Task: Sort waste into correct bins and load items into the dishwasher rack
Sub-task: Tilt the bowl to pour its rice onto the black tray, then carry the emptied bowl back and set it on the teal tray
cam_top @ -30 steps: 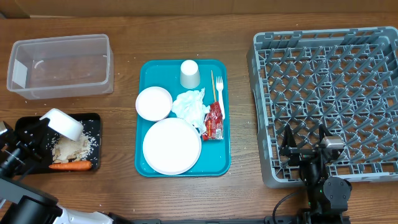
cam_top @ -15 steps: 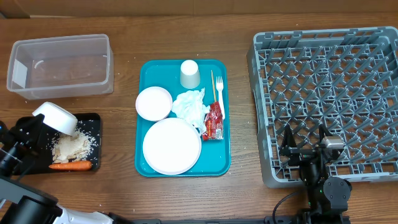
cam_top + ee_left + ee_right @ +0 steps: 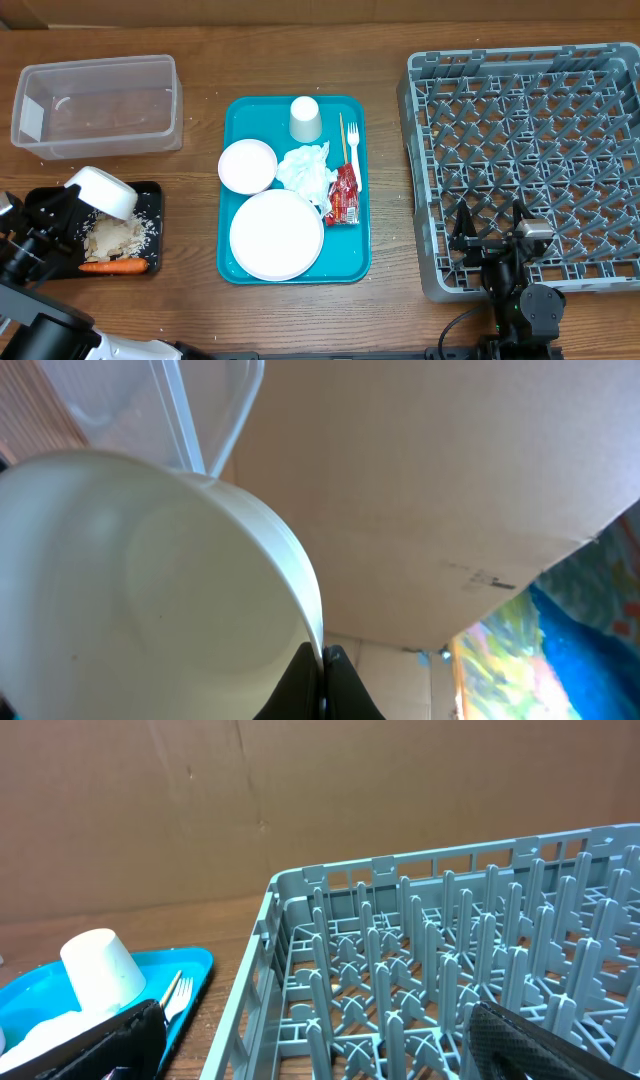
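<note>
The left gripper (image 3: 72, 203) is clenched on the rim of a small white bowl (image 3: 101, 192). The left wrist view shows the two fingertips pinched together on the bowl's edge. The bowl hangs tilted just ahead of the gripper, over the black tray (image 3: 152, 192). Directly beneath the gripper lie the beige food scraps (image 3: 115, 238), and nearer the robot than those is the carrot (image 3: 113, 266) — both inside the tray. Beyond the gripper, farther from the robot, stands the clear tub (image 3: 100, 62).

Well off to that gripper's right sits the teal tray (image 3: 226, 272). It carries the plate (image 3: 276, 235), a second bowl (image 3: 247, 166), the upturned cup (image 3: 305, 119), the crumpled napkin (image 3: 308, 168), the red wrapper (image 3: 344, 195), the fork (image 3: 353, 150) and the chopsticks (image 3: 341, 135).

The right gripper (image 3: 490, 238) is released, its jaws spread wide and grasping nothing. It hangs over the near left corner of the dishwasher rack (image 3: 540, 150) — pegs lie below and ahead of it, and the teal tray is to its left.
</note>
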You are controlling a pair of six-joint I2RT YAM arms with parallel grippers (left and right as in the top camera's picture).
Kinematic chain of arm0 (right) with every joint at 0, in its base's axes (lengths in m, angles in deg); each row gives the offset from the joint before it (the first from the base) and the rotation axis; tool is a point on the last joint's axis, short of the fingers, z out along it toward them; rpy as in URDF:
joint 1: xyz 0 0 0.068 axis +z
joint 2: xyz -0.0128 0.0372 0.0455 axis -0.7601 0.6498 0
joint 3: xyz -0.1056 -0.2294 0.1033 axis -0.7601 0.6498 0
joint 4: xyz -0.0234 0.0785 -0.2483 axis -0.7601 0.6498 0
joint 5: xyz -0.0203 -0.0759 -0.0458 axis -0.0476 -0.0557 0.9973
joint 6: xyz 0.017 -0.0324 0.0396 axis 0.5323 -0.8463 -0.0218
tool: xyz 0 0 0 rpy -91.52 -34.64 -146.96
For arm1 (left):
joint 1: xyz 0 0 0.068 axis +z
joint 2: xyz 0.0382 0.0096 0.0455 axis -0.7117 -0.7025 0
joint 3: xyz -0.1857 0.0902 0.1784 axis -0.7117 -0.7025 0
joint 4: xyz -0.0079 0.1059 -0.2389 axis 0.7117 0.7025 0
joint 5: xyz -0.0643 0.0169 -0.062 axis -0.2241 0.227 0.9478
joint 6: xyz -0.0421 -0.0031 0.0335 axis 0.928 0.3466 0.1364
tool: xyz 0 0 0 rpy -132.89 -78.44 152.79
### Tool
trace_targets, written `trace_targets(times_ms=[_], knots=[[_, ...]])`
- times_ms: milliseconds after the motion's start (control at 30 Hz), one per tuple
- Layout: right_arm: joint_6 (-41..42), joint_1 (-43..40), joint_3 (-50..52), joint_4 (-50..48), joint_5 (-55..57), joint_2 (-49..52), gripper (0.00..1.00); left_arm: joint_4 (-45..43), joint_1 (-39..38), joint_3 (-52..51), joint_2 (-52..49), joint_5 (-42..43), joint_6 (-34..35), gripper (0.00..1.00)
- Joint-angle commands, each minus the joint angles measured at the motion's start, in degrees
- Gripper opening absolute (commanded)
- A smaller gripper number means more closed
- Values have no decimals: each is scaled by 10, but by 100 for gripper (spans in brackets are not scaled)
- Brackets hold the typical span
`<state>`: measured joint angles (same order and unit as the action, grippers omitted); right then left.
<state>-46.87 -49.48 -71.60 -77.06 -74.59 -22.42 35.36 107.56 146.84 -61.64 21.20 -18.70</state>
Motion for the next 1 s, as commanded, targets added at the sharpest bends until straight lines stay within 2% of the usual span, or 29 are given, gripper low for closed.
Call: trace_targets(times_ms=[0,200,433,500,567,600,667,700,767,967], knots=[[2,-4,5,-4,4,-4,100,41,-17,17,13,21,-103,4],[2,-4,5,-4,4,-4,100,190,-89,97,59,7,-229,4],[2,-4,5,-4,4,-4,100,189,-243,238,87,2,-211,4],[2,-4,5,-4,4,-4,100,141,-292,273,87,-18,-149,4],[2,-4,5,-4,4,-4,100,51,-337,301,87,-92,-16,4],[2,-4,5,-4,4,-4,100,-14,-367,317,87,-191,101,4],[2,-4,5,-4,4,-4,100,-76,-412,341,87,-380,234,4],[2,-4,5,-4,4,-4,100,-93,-436,353,87,-461,266,4],[2,-4,5,-4,4,-4,100,-117,-480,371,87,-561,298,4],[2,-4,5,-4,4,-4,100,-214,-602,382,82,-677,329,4]])
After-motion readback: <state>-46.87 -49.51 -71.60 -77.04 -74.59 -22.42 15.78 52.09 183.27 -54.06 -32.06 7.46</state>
